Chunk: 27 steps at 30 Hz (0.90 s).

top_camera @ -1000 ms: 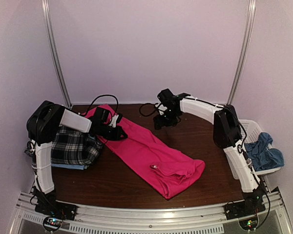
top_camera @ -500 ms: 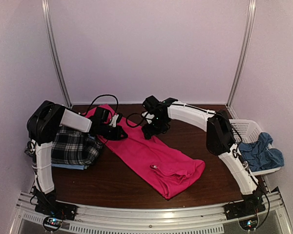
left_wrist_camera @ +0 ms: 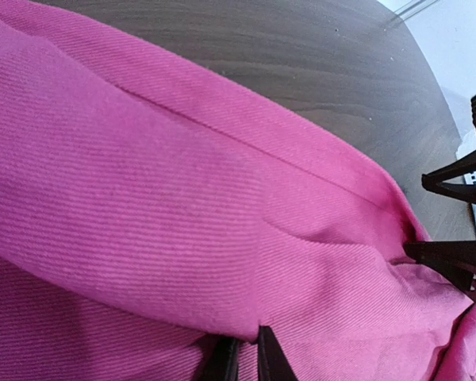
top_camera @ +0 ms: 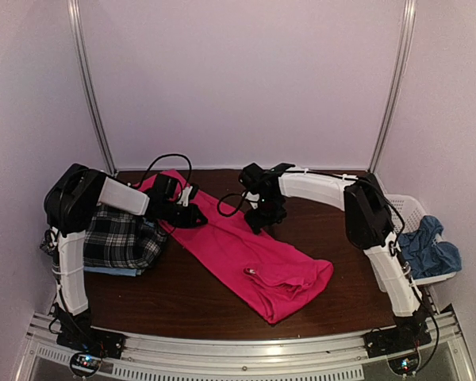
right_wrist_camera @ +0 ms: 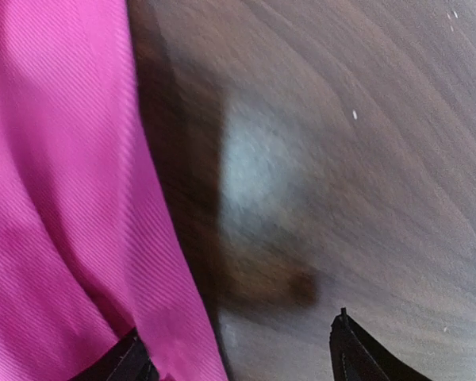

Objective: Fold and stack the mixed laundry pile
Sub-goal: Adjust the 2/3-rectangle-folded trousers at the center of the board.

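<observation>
The pink trousers [top_camera: 246,250] lie flat in a long slant across the brown table [top_camera: 190,298], from the far left to the near right. At the left side sits the plaid shirt [top_camera: 125,238]. It is on top of a light blue shirt [top_camera: 111,271] that only peeks out at the near edge. The big left arm covers part of the plaid shirt. Off the right side of the table is a white basket [top_camera: 408,210] with a blue cloth [top_camera: 430,252] hanging out of it. The right arm hides part of the basket.

The left fingers [top_camera: 192,216] are pinched almost shut on a fold of the pink trousers, near their far end. In the left wrist view pink cloth fills most of the picture, and the fingers are cut off at the bottom edge. Some black pointed bits at the right edge are cut off too, and I cannot tell what they are.

The right fingers [top_camera: 262,221] are wide apart and hold nothing. They hang over the far edge of the trousers, one over pink cloth and one over bare table. The right wrist view is blurry.
</observation>
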{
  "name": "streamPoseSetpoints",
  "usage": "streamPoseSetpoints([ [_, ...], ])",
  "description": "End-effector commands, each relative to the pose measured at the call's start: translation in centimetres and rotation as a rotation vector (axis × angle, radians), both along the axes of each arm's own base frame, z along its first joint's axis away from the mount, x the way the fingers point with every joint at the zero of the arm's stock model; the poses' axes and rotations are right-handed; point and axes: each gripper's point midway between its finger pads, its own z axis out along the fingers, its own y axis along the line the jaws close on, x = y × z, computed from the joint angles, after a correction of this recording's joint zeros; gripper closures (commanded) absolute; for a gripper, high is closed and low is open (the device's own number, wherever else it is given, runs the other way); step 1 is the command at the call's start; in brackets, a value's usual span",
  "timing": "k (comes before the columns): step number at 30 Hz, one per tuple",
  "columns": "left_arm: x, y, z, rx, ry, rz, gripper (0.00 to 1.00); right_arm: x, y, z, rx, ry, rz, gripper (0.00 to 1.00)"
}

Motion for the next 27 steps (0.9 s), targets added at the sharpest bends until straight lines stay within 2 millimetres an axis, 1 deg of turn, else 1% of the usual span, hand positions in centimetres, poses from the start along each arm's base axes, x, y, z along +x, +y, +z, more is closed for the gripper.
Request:
streamPoseSetpoints([
  [1,-0.4,4.4,-5.3,0.149,0.122,0.118,0.9,-2.7,-5.6,-0.3,-0.174,0.077,-0.029,0.27],
  [3,-0.4,4.6,-5.4,0.152,0.123,0.121,0.9,-3.4,-7.4,-0.8,-0.203,0.103,-0.055,0.27],
  [6,-0.5,4.8,-5.6,0.157,0.126,0.125,0.9,-3.2,-9.9,-0.6,-0.22,0.106,-0.107,0.28],
  [10,-0.8,4.8,-5.9,0.157,0.135,0.121,0.9,-1.3,-12.9,0.0,-0.21,0.079,-0.198,0.29],
  [12,-0.8,4.5,-5.7,0.148,0.135,0.112,0.88,0.2,-13.8,0.3,-0.199,0.061,-0.241,0.29],
  [14,-0.7,4.3,-5.5,0.137,0.13,0.103,0.86,1.7,-13.9,1.0,-0.154,0.048,-0.277,0.29],
  [17,-0.4,4.2,-5.4,0.137,0.126,0.101,0.83,3.6,-12.7,2.9,-0.055,0.015,-0.293,0.29],
  [18,-0.2,4.0,-5.2,0.129,0.123,0.096,0.8,4.0,-12.4,3.5,-0.023,0.01,-0.293,0.29],
  [20,0.1,3.2,-4.0,0.087,0.109,0.071,0.72,4.2,-10.8,5.0,0.068,0.011,-0.267,0.3],
  [21,0.5,2.4,-2.7,0.042,0.072,0.05,0.68,4.0,-9.1,6.0,0.16,0.029,-0.22,0.32],
  [23,0.8,1.1,0.0,-0.044,0.002,0.004,0.6,3.4,-5.8,8.2,0.344,0.038,-0.129,0.39],
  [24,1.0,0.6,1.2,-0.079,-0.023,-0.017,0.57,2.7,-4.2,9.0,0.422,0.049,-0.084,0.42],
  [25,1.1,0.1,2.2,-0.107,-0.045,-0.041,0.56,2.1,-2.6,9.9,0.499,0.059,-0.037,0.43],
  [27,1.5,-0.7,4.0,-0.144,-0.067,-0.074,0.54,1.0,-0.2,10.9,0.594,0.093,0.03,0.49],
])
